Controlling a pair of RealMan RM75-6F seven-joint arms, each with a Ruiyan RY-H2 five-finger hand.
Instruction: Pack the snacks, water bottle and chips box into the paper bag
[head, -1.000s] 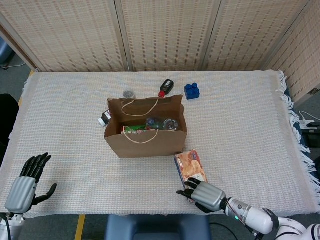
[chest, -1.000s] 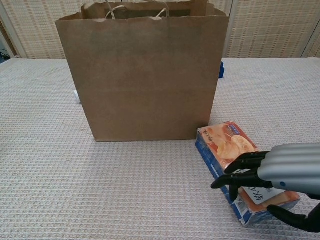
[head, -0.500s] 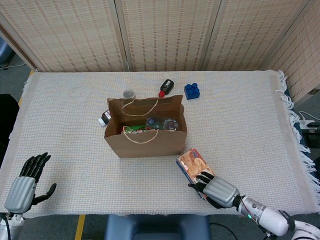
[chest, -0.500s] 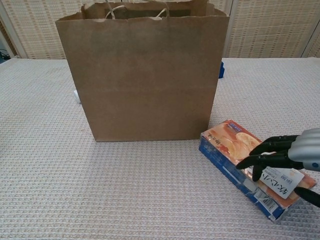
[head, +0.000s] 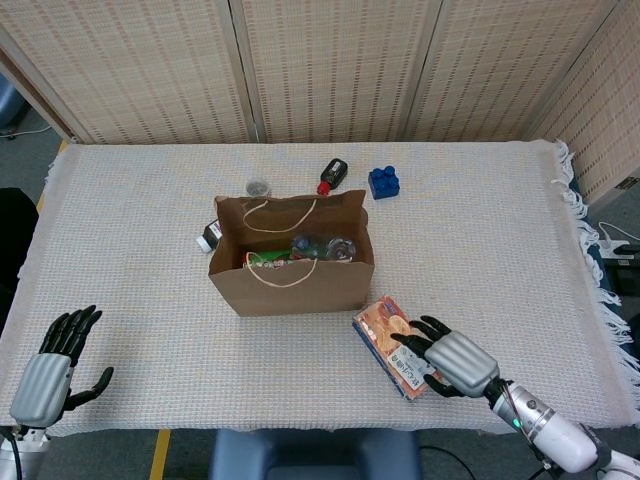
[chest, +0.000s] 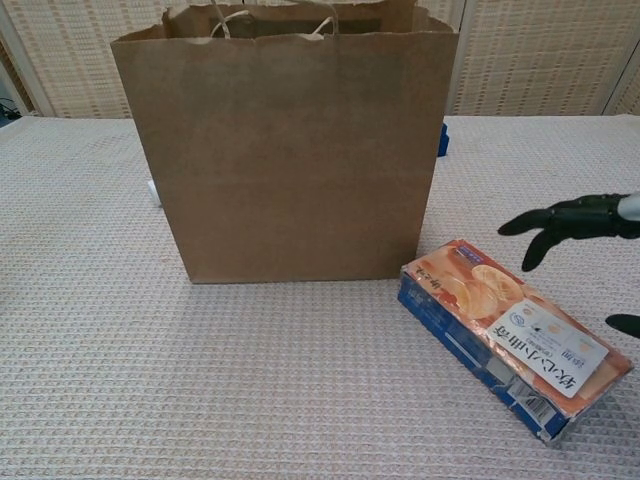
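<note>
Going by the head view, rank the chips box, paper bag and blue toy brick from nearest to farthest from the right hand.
From the right hand:
1. Chips box, right beside the fingers, to their left.
2. Paper bag, standing behind and left of the box.
3. Blue toy brick, far side of the table, beyond the bag.

A blue block (head: 382, 181) lies on the cloth-covered desk (head: 500, 250) near its far edge, with a dark red-capped bottle (head: 332, 174) just to its left. Further left sits a small round jar (head: 258, 187). Woven screens (head: 330, 65) stand behind the desk.
</note>
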